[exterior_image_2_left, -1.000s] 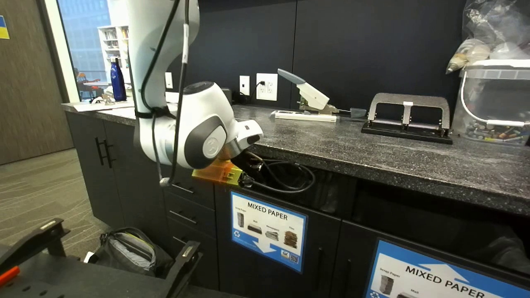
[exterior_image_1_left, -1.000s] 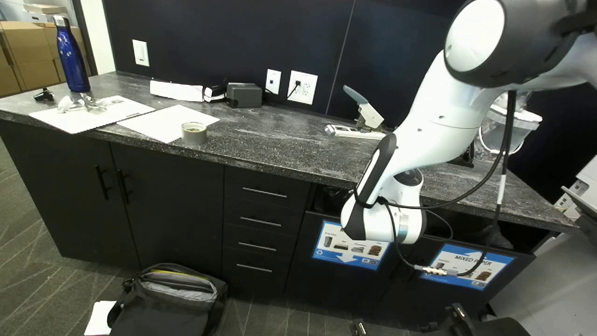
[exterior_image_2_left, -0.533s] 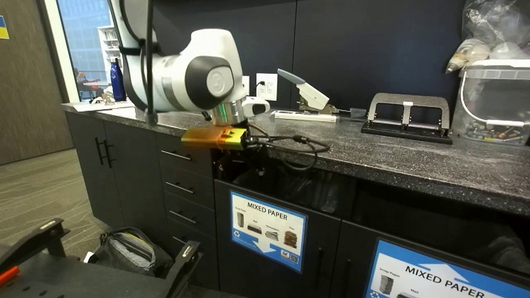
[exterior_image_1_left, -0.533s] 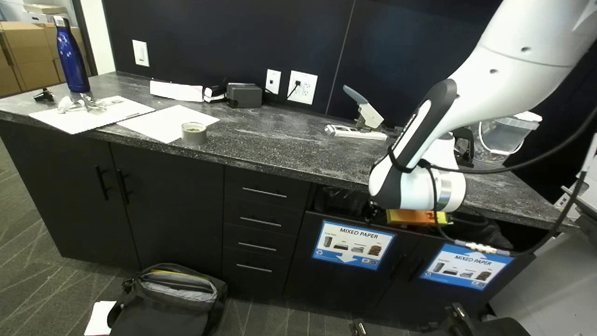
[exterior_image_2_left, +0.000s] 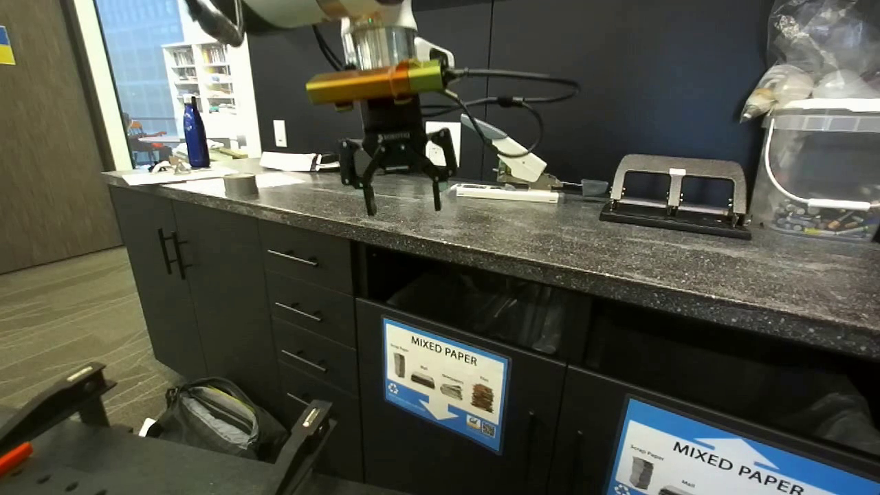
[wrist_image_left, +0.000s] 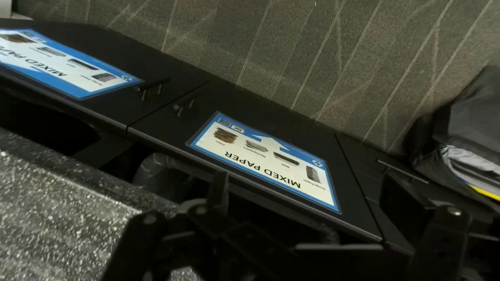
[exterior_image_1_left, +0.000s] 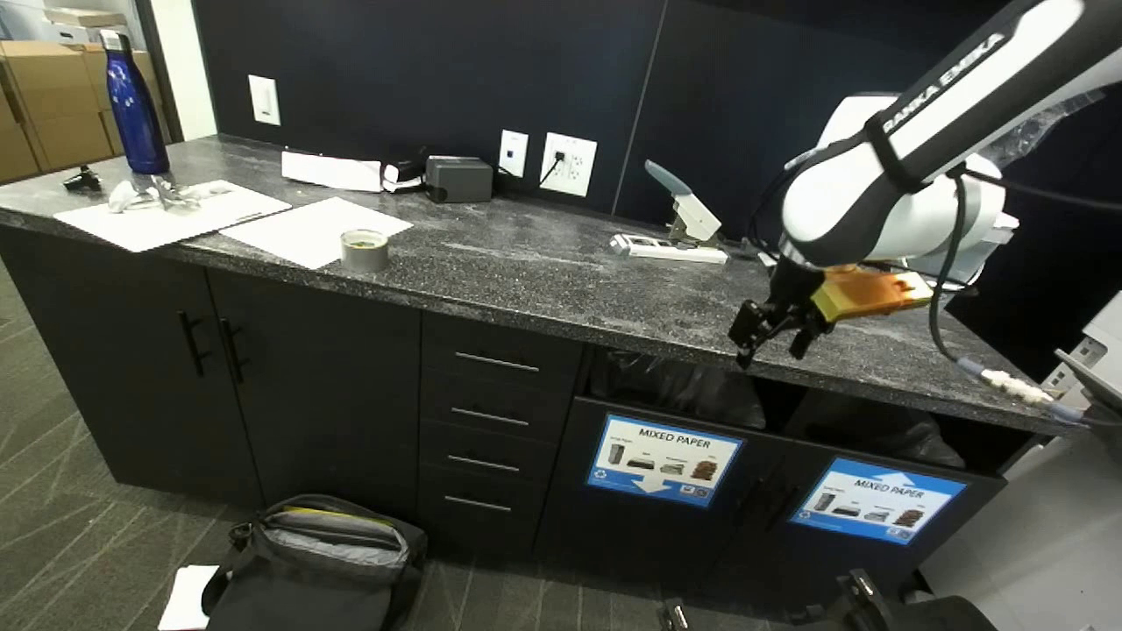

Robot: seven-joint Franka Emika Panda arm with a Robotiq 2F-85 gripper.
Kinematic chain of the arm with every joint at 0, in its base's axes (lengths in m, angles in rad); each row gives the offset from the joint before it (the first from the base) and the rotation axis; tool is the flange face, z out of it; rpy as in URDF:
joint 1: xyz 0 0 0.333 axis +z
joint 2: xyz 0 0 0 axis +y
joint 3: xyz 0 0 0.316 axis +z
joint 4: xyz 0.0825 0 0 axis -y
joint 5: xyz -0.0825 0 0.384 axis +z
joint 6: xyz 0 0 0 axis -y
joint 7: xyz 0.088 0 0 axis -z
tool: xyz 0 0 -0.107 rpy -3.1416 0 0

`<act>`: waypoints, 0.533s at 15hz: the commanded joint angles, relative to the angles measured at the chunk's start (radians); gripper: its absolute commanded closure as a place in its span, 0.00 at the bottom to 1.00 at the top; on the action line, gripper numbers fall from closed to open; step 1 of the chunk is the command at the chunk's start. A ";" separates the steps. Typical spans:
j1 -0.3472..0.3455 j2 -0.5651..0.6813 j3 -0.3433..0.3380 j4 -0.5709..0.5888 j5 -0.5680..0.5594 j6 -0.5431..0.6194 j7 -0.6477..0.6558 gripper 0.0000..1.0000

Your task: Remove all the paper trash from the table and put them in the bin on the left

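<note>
Crumpled white paper trash (exterior_image_1_left: 125, 196) lies on a flat sheet near the blue bottle, at the far left end of the dark speckled table (exterior_image_1_left: 526, 280). The same scraps (exterior_image_2_left: 163, 167) look small and partly merged in an exterior view. The left bin (exterior_image_2_left: 443, 381) has a blue-and-white label on its front, and a dark plastic liner (exterior_image_2_left: 481, 302) shows in its slot under the counter. My gripper (exterior_image_2_left: 403, 206) hangs open, fingers downward, above the counter's front edge near that bin, with nothing between them. In the wrist view the gripper (wrist_image_left: 312, 199) frames the bin's label and slot.
A tape roll (exterior_image_1_left: 365, 252) sits by the sheets (exterior_image_1_left: 307, 230); the blue bottle (exterior_image_1_left: 138, 118) stands behind. A large stapler (exterior_image_2_left: 519, 161), hole punch (exterior_image_2_left: 677, 196) and clear bucket (exterior_image_2_left: 818, 165) line the back. Another bin (exterior_image_1_left: 877, 499) adjoins on the right. A bag (exterior_image_1_left: 316, 561) lies on the floor.
The arm has risen from low in front of the left bin's slot to above the counter, bringing the open gripper into plain sight. The paper trash has stayed put.
</note>
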 commanded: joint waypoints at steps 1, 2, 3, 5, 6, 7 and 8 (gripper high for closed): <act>-0.151 -0.242 0.197 -0.007 -0.051 -0.237 -0.031 0.00; -0.172 -0.293 0.241 0.002 -0.033 -0.309 -0.043 0.00; -0.187 -0.345 0.277 0.013 -0.012 -0.378 -0.064 0.00; -0.200 -0.451 0.333 0.030 0.014 -0.508 -0.098 0.00; -0.201 -0.500 0.347 0.034 0.029 -0.545 -0.128 0.00; -0.199 -0.531 0.353 0.035 0.047 -0.557 -0.147 0.00; -0.197 -0.553 0.356 0.027 0.061 -0.560 -0.158 0.00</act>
